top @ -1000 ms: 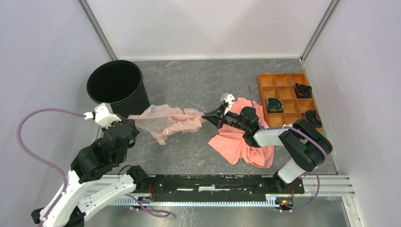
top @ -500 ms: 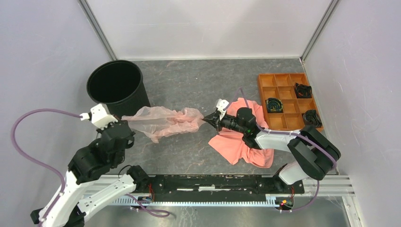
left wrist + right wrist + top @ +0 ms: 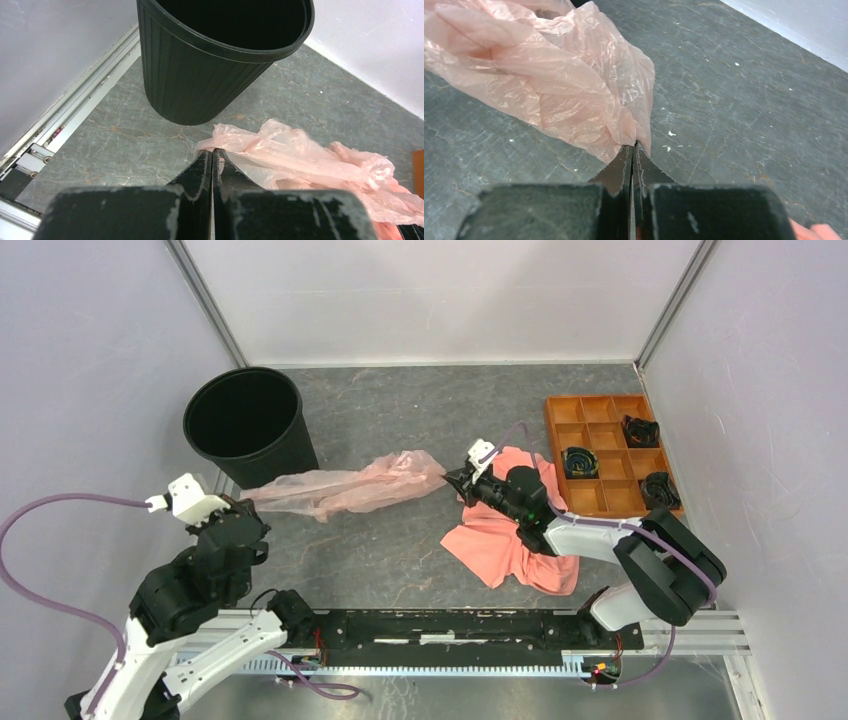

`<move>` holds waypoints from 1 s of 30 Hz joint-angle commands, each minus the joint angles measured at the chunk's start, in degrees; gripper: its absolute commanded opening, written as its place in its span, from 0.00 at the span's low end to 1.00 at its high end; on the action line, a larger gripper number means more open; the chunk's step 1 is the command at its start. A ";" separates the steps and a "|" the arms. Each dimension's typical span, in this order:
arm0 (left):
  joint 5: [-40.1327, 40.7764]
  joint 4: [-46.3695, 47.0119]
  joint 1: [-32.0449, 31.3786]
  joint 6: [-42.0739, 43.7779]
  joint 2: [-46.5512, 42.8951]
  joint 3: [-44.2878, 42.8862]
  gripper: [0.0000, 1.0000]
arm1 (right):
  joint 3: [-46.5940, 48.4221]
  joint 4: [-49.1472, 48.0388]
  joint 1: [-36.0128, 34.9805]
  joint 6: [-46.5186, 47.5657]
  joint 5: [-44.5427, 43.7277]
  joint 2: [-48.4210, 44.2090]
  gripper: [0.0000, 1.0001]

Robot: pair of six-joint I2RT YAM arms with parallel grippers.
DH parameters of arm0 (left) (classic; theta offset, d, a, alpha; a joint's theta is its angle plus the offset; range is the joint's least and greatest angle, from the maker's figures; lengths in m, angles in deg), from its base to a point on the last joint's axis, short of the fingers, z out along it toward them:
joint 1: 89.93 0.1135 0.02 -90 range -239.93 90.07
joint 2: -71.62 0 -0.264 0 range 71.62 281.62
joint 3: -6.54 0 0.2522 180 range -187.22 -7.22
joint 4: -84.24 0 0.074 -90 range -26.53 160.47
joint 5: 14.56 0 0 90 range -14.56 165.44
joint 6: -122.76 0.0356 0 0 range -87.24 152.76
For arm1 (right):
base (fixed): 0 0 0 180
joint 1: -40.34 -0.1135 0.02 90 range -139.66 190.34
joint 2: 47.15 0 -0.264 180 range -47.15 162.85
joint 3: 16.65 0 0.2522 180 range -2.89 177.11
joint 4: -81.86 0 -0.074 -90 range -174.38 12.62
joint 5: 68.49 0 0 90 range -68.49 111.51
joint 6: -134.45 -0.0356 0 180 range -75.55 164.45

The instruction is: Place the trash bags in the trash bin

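Trash bag of thin translucent pink plastic (image 3: 340, 490) is held drawn out along the grey bench (image 3: 400, 410), just beside the round black plastic bin (image 3: 272, 454). The left jaws are clamped on its bin-side end and the right jaws on its far end. Transfer is judged in hand, and a fresh grip with the right jaws is called for next. Handles and lettering cannot be made out, and the bin's interior is lost in shadow.

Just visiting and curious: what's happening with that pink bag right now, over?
Left gripper shut on trash bag, right gripper shut on its far end. Bag stretched beside trash bin, not in. Bin mouth clear.
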 commanded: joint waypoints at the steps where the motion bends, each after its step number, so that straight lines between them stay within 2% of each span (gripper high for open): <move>1: 3.53 0.42 0.30 -2.18 -2.08 -1.00 0.02 | -0.04 0.38 1.89 -2.99 -5.47 -0.27 0.01; 9: 1.37 3.08 0.30 -0.22 -2.33 -1.88 0.02 | 3.33 4.28 2.81 -4.72 -4.91 2.94 0.00; 14: 1.04 4.05 0.32 0.89 -2.33 -2.00 0.02 | 3.54 4.87 5.67 -9.45 -5.64 4.29 0.00; 19: -1.61 6.16 0.29 2.63 -2.17 -1.45 0.02 | 3.76 0.68 9.99 -16.22 4.53 7.95 0.00; 26: -12.94 15.87 0.30 10.52 1.63 -2.90 0.02 | 6.90 0.93 10.15 -16.58 11.71 11.45 0.00; 27: -14.58 16.01 0.30 10.41 3.59 -3.69 0.02 | 7.30 1.45 10.13 -16.30 12.20 11.48 0.04; 30: -18.39 15.61 0.30 8.96 8.05 -4.99 0.02 | 7.38 3.49 9.78 -14.90 11.51 10.16 0.29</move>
